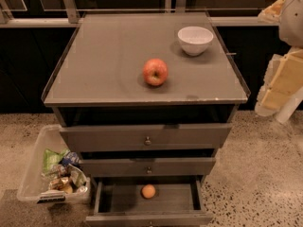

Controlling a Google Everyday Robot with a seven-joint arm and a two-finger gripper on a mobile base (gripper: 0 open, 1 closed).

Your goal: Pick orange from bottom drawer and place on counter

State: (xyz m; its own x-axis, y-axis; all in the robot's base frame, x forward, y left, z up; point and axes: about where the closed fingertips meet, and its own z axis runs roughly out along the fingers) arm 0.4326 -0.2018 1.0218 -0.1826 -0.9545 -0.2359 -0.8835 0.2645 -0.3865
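Bottom drawer (118, 218): 6 o'clock, open, front cut off.
Orange (148, 191): inside it.
Hand (278, 86): 3 o'clock, cropped; grip cannot tell.
Desk (94, 70): apple (155, 72), bowl (195, 40) at 1 o'clock.

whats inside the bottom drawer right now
One orange lies on the floor of the open bottom drawer, the only thing showing there. The drawer's rear part is covered by the middle drawer. The gripper is off to the right, beside the counter.

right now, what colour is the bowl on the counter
The bowl is white, per the camera view; the gripper sits right of the counter.
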